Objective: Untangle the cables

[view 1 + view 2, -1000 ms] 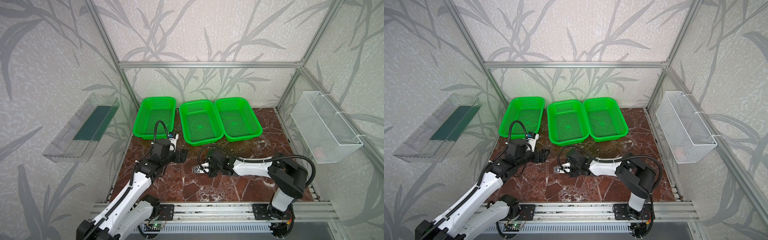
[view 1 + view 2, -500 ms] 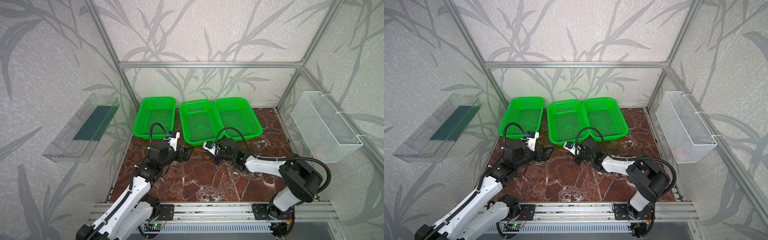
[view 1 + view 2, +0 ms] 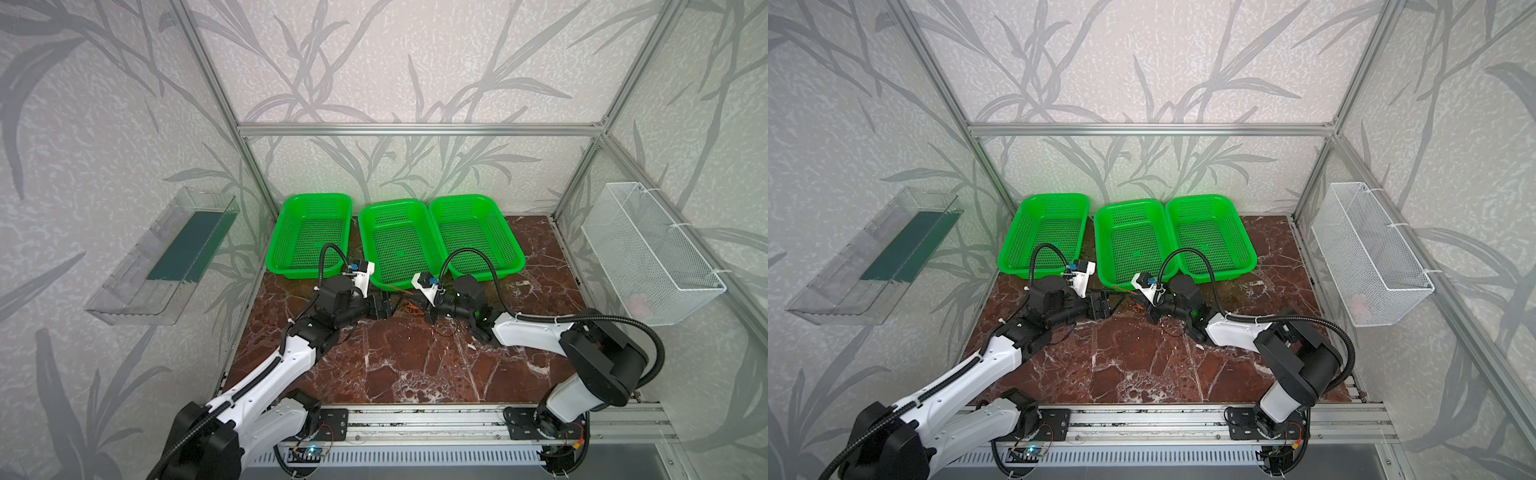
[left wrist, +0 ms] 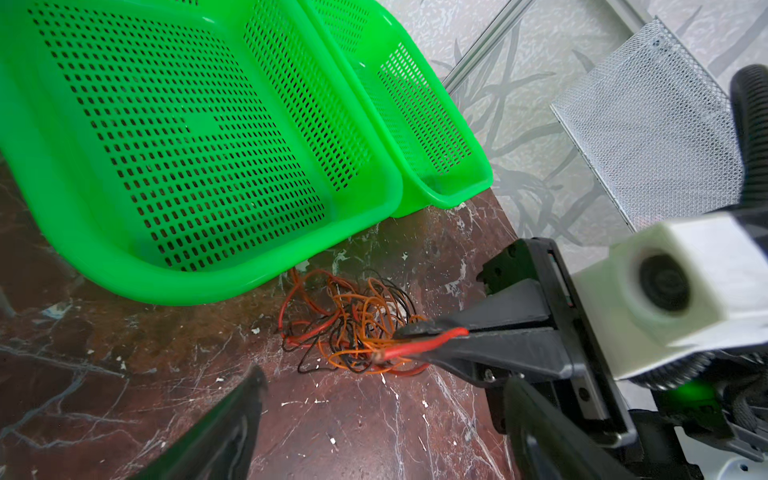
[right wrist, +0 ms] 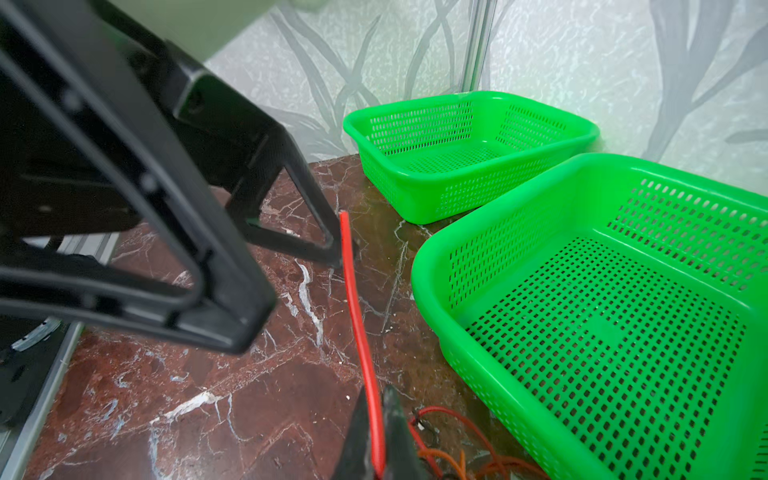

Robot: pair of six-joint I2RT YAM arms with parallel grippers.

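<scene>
The right gripper's (image 4: 401, 332) fingers (image 5: 395, 440) are clenched on a red cable (image 5: 353, 291). They pinch it a little back from its end, so a short stub with a bare tip sticks out past the fingertips toward the left gripper (image 3: 384, 306). That gripper's fingers (image 5: 232, 316) are released and spread wide, grasping nothing. They face the stub, and the left wrist view shows a gap between it and them.

Just beside the closed fingertips lie the cables (image 4: 349, 324), a loose knot of thin orange, red and black loops on the marble tabletop (image 3: 415, 365). In both top views the knot sits between the two grippers, the left one at its nine o'clock and the right one at its three o'clock. It is just off the near rim of the middle green basket (image 3: 390, 203), at that basket's six o'clock. One red loop runs up under that rim; whether it touches cannot be told.

The left green basket (image 3: 316, 196) lies at the middle one's nine o'clock. The right green basket (image 3: 461, 197) lies at its three o'clock, rim against rim. A white wire basket (image 3: 648, 257) hangs on the wall at the table's three o'clock, and a clear shelf (image 3: 158, 266) at its nine o'clock.
</scene>
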